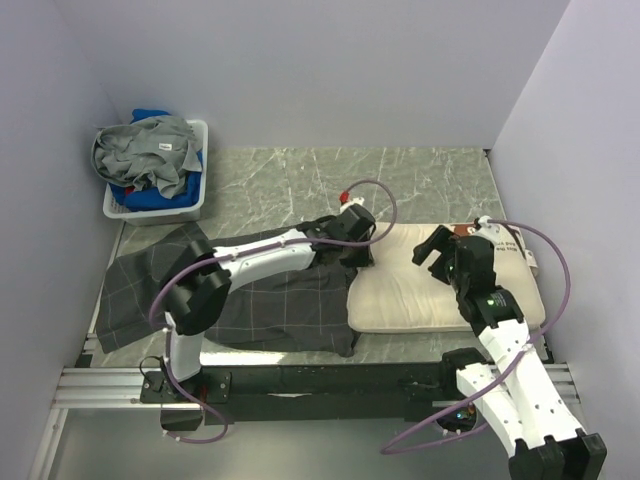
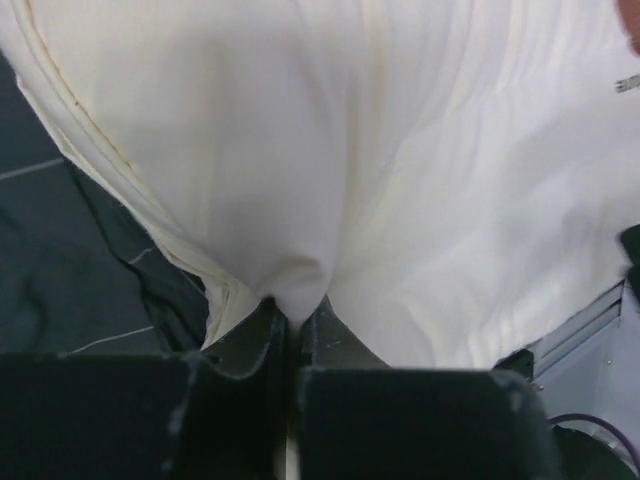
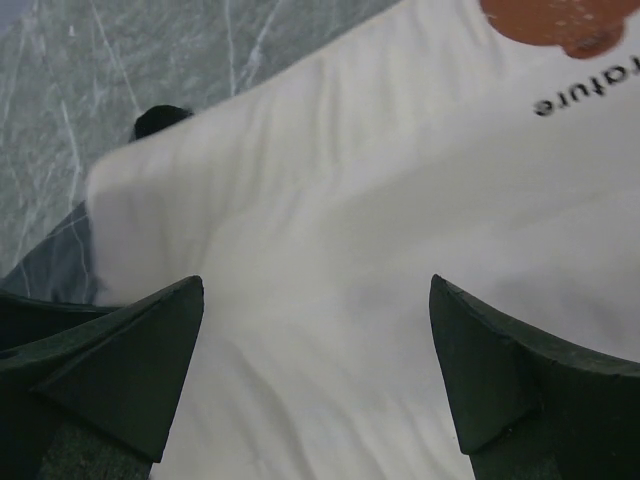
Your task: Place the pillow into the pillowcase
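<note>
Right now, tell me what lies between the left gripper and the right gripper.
Only the pillow: in the top view, the left gripper pinches its edge and the right gripper hangs open above it.

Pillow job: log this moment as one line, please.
left gripper: shut on pillow edge | right gripper: open above pillow | pillow: outside pillowcase, lying beside it | insertion: not yet done
</note>
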Robot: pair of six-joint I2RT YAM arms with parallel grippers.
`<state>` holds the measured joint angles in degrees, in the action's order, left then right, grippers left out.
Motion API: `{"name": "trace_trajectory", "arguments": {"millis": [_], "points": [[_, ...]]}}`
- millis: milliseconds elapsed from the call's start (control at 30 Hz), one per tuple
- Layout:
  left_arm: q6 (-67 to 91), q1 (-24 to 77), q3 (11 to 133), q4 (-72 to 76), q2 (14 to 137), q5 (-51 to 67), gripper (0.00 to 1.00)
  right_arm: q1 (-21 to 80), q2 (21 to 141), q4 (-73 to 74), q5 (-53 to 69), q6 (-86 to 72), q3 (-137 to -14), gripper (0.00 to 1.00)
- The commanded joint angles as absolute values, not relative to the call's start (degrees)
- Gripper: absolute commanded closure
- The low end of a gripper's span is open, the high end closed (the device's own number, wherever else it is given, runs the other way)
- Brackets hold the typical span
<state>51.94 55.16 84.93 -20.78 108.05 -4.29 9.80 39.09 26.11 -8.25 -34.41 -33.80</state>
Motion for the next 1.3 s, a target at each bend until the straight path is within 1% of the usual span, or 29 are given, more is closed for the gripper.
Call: {"name": "trace_trajectory", "arguments": {"millis": [0, 33, 67, 167, 200, 300, 367, 400, 433, 533, 600, 700, 733, 800, 833, 933, 1000, 1033, 1067, 1100, 1133, 1167, 1233, 1267], "points": [[52.6, 56.0, 87.5, -18.3, 108.9, -1.8, 0.86, 11.2, 41.2, 23.9, -7.1, -33.8, -36.8, 0.0], [52.6, 55.8, 85.8, -17.7, 107.6, -2.4, 0.77, 11.8, 42.1, 23.3, -7.3, -33.5, -36.8, 0.0], [52.6, 55.5, 85.1, -17.5, 106.7, -2.8, 0.62, 12.7, 42.5, 22.4, -7.4, -33.1, -36.9, 0.0], [52.2, 55.2, 83.0, -19.1, 102.5, -6.0, 0.36, 16.3, 46.0, 20.3, -8.3, -31.7, -37.9, 0.0], [52.5, 55.2, 82.3, -19.9, 101.2, -9.3, 0.3, 17.5, 47.1, 19.2, -8.3, -31.0, -38.3, 0.0], [56.8, 53.4, 76.9, -23.5, 94.7, -14.8, 0.22, 21.5, 53.0, 17.5, -8.6, -28.8, -41.0, 0.0], [60.3, 49.6, 69.9, -23.7, 88.6, -16.7, 0.22, 24.6, 58.2, 18.0, -10.5, -27.4, -44.2, 0.0], [61.1, 47.8, 67.1, -22.3, 86.4, -16.3, 0.23, 25.7, 59.7, 18.3, -11.1, -25.5, -45.3, 0.0], [61.2, 44.2, 61.5, -21.0, 82.3, -14.1, 0.23, 26.7, 62.9, 18.9, -11.9, -24.9, -46.5, 0.0], [59.4, 39.1, 55.7, -19.9, 77.4, -12.3, 0.22, 32.1, 68.1, 20.8, -16.8, -22.9, -50.4, 0.0], [58.3, 38.2, 54.9, -20.4, 76.2, -12.1, 0.19, 35.7, 70.7, 22.5, -20.0, -21.9, -52.6, 0.0], [57.0, 37.5, 54.4, -20.3, 75.3, -11.1, 0.18, 39.8, 77.1, 25.3, -24.8, -21.3, -55.0, 0.0], [56.7, 37.4, 54.6, -20.0, 75.5, -10.6, 0.18, 40.4, 81.8, 26.4, -25.7, -21.4, -55.8, 0.0], [56.3, 37.4, 55.0, -20.0, 76.4, -10.1, 0.18, 42.0, 86.9, 28.9, -27.8, -22.0, -57.6, 0.0], [56.3, 37.5, 55.6, -20.0, 77.2, -9.7, 0.19, 42.3, 91.9, 29.7, -30.6, -22.3, -58.2, 0.0], [55.5, 37.8, 56.2, -18.8, 78.7, -7.8, 0.19, 42.5, 99.4, 33.7, -33.2, -23.0, -60.7, 0.0], [55.1, 38.2, 56.9, -18.5, 80.0, -7.6, 0.19, 42.6, 100.1, 33.1, -31.0, -21.6, -60.9, 0.01], [54.7, 38.8, 58.2, -18.7, 81.4, -7.8, 0.19, 42.1, 99.2, 32.8, -29.3, -21.5, -60.7, 0.11], [54.6, 39.3, 58.8, -19.0, 81.9, -8.0, 0.19, 41.7, 98.4, 31.8, -26.5, -21.6, -60.3, 0.23], [54.4, 39.7, 59.4, -18.9, 82.6, -8.3, 0.19, 41.3, 95.7, 31.1, -25.2, -21.9, -59.8, 0.38], [54.3, 40.6, 60.3, -18.8, 83.8, -8.5, 0.19, 40.4, 94.0, 30.6, -23.8, -22.1, -59.2, 0.74], [54.3, 41.1, 60.8, -18.7, 84.6, -8.5, 0.2, 39.9, 92.0, 29.2, -21.0, -22.3, -57.8, 0.86], [53.8, 42.8, 63.2, -19.5, 87.8, -10.0, 0.22, 38.5, 85.1, 28.2, -17.7, -22.9, -56.5, 1.0], [53.6, 43.3, 64.1, -20.2, 89.1, -10.6, 0.25, 36.5, 82.3, 27.4, -15.6, -22.9, -55.1, 1.0]]}}
